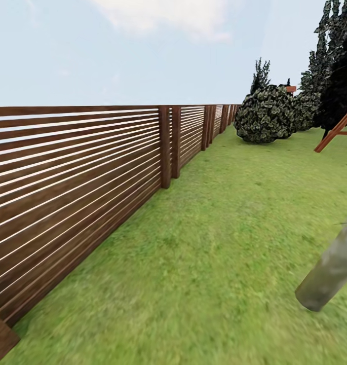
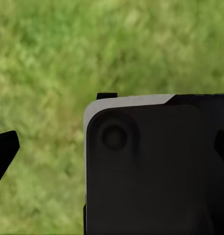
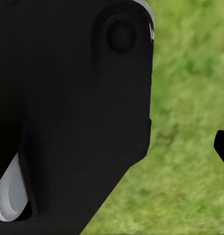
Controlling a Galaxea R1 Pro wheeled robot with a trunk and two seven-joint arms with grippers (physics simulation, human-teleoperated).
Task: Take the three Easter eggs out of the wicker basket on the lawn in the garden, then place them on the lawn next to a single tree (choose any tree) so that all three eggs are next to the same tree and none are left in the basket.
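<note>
The left gripper [image 2: 4,152] is showing as little more than one dark fingertip at the edge of the left wrist view, hanging over grass beside a black, grey-edged body panel [image 2: 156,166] of the robot; whether its fingers are apart or together I cannot tell. The right gripper [image 3: 223,147] is likewise offering only a dark tip against the lawn [image 3: 190,98], next to another black panel [image 3: 72,107], and its state too cannot be told.

From the head view, the robot is looking along a brown slatted fence [image 1: 77,172] that is running away on the left, with the lawn stretching ahead. A round, speckled bush [image 1: 267,114] is sitting far down the garden, darker trees [image 1: 335,76] are standing behind it, and a reddish wooden frame [image 1: 338,133] is leaning in at the right. A pale grey trunk [image 1: 328,276] is slanting into view close on the right, probably a tree that would suit the task.

The eggs and the basket are not to be placed from these pictures. The step in hand appears to be travelling and searching. Doing it well likely means turning away from the fence toward open grass, sweeping slowly until the basket is found, and noting the grey trunk's position.
</note>
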